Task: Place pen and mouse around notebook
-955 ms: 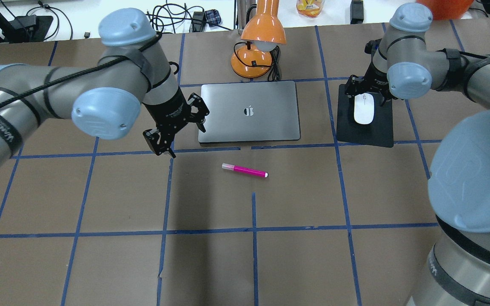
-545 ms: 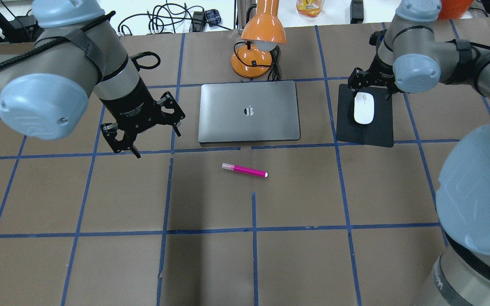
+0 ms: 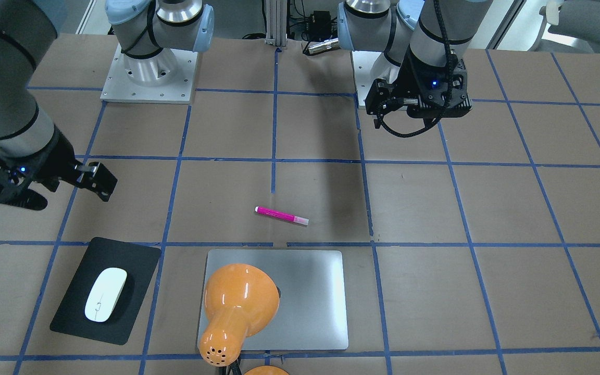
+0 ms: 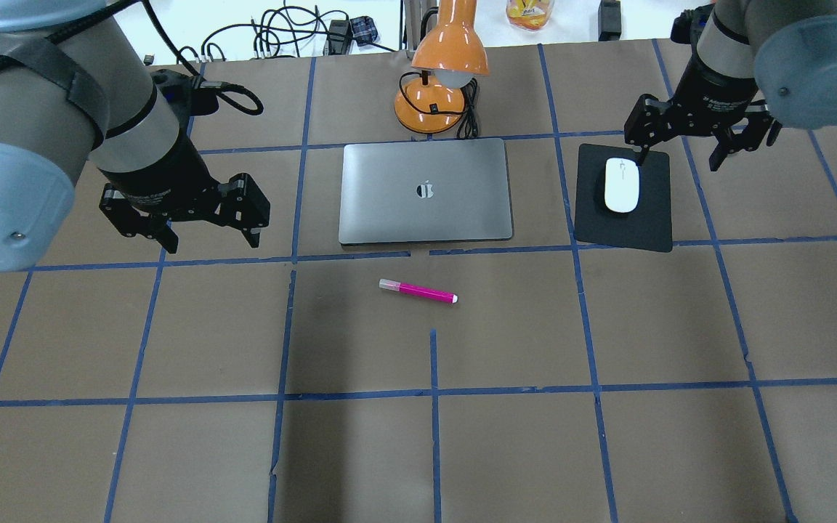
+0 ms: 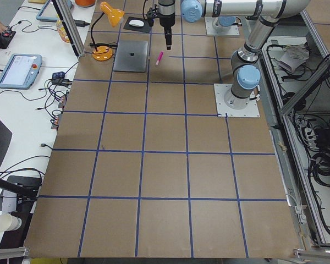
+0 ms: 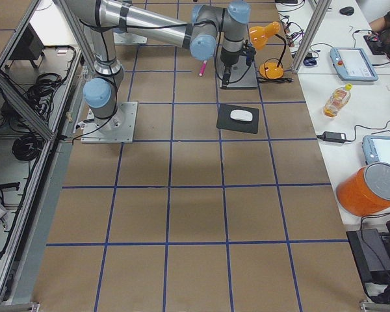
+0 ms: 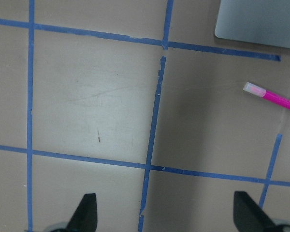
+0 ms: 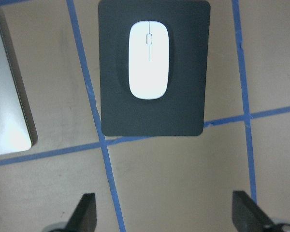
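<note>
The magenta pen [image 4: 418,291] lies on the table just in front of the silver notebook [image 4: 389,203], pale tip to the left. On a black pad at the notebook's right rests the white mouse [image 4: 621,185]. My left gripper [image 4: 209,236] hangs open and empty to the left of the notebook. Its wrist view shows the pen [image 7: 275,96] at the far right and a notebook corner [image 7: 261,19]. My right gripper [image 4: 678,154] hovers open and empty just behind and right of the mouse. The right wrist view has the mouse [image 8: 149,60] ahead of the fingers.
An orange desk lamp [image 4: 437,87] stands right behind the notebook, its cable beside the base. The black pad [image 4: 625,226] lies under the mouse. Blue tape lines grid the brown table. Cables and devices lie beyond the far table edge.
My left gripper has swung left, away from the notebook's left edge. My right gripper has drawn back and to the right, off the mouse. Pen, mouse and notebook have not moved.
</note>
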